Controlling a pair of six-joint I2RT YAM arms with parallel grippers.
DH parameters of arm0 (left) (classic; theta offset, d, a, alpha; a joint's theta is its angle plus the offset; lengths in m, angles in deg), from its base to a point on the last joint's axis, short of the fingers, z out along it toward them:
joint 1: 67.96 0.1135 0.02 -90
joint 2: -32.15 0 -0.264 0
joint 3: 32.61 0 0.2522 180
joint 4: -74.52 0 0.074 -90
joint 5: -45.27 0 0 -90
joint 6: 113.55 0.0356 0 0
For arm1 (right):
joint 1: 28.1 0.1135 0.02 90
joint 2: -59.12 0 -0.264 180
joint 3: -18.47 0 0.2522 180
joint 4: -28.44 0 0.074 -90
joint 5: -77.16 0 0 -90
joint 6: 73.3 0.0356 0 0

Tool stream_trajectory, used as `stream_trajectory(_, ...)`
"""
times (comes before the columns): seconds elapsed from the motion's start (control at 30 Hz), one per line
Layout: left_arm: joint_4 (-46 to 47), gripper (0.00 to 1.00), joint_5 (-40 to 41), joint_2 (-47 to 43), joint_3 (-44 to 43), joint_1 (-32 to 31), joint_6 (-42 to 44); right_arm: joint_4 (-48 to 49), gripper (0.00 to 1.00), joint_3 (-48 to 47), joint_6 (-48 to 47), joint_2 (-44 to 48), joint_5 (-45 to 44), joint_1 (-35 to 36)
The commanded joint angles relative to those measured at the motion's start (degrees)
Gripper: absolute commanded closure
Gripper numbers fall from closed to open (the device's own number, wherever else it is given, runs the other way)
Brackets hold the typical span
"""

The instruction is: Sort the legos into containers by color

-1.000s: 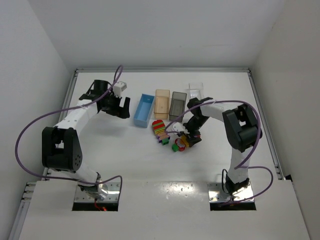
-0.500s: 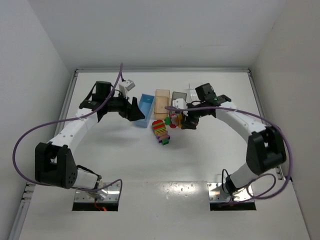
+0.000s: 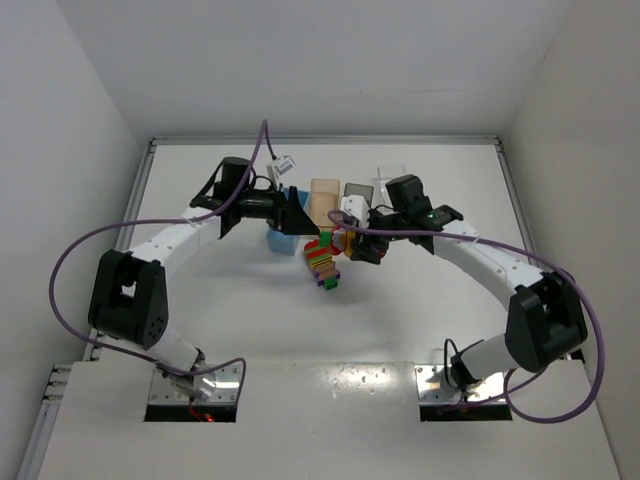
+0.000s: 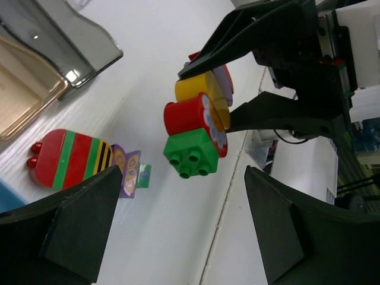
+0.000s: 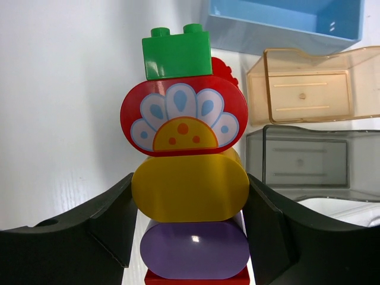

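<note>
Barely begun, I judge: right gripper [image 3: 358, 245] clamps a mixed lego stack [image 5: 190, 184] aloft at frame centre, left gripper [image 3: 298, 213] gapes wide facing it, striped stack [image 4: 77, 159] lies on the table [image 3: 240, 300]; blue bin [image 5: 285, 37], orange bin [image 5: 309, 89], grey bin [image 5: 297, 160] look empty

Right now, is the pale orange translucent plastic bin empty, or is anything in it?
Empty. The pale orange translucent plastic bin shows a bare floor in the right wrist view, with nothing inside.
</note>
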Motion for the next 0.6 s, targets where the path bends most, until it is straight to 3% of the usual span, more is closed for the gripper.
stream_trajectory(0.0,4.0,0.10,-3.1,0.1,-2.9,-1.8,-2.2,4.2,1.00,-0.5,2.8,2.9,-0.4,0.6)
stream_trajectory(0.37,3.0,0.11,-4.1,2.3,-2.9,-3.4,-2.2,6.5,1.00,-0.5,4.0,2.9,-2.6,2.9)
stream_trajectory(0.53,1.9,0.24,-3.0,2.8,-2.9,-3.4,0.1,7.1,1.00,-0.5,4.0,3.4,-3.6,3.9)
stream_trajectory(0.57,1.9,0.32,-3.0,2.8,-2.9,-3.4,0.1,7.1,1.00,-0.5,4.0,3.4,-3.6,3.9)
